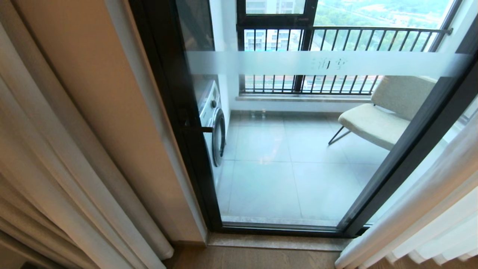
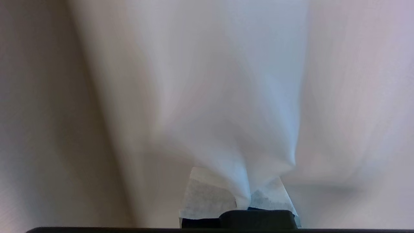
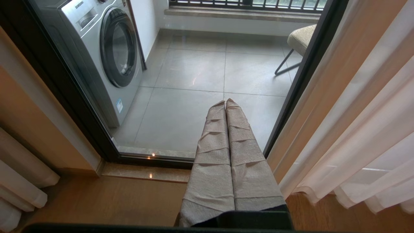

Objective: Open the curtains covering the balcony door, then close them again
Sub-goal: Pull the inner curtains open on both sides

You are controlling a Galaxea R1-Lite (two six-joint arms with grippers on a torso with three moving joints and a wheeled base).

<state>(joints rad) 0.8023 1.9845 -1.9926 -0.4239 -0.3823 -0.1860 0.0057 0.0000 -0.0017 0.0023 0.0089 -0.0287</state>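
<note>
The curtains [image 1: 74, 157] hang gathered at both sides of the balcony door [image 1: 298, 142]: the left panel bunched against the wall, the right panel [image 1: 429, 209] folded in pale pleats at the far edge, so the glass between them stands uncovered. The left gripper [image 2: 242, 202] is closed tight on a fold of white sheer [image 2: 207, 97], the thin cloth drawn into a pinch between the wrapped fingers [image 2: 207, 197] and fanning out from there. This fabric looks light, limp and a little slippery; it will likely bunch and trail behind a pull rather than slide as one sheet, and a hold on a single thin layer could slip out. A grip across several pleats near the leading edge, and taking in the heavier beige drape too, would probably carry the panel along its rail more evenly. The right gripper [image 3: 226, 145] hangs low before the door with its two cloth-wrapped fingers pressed together and nothing between them, well apart from the right panel. Much is hidden: the left arm is outside the head view, so which panel it holds cannot be read from there; the left wrist view shows only cloth, with no edge, hem or rail. The curtain rail and the tops of all panels are cut off.
</note>
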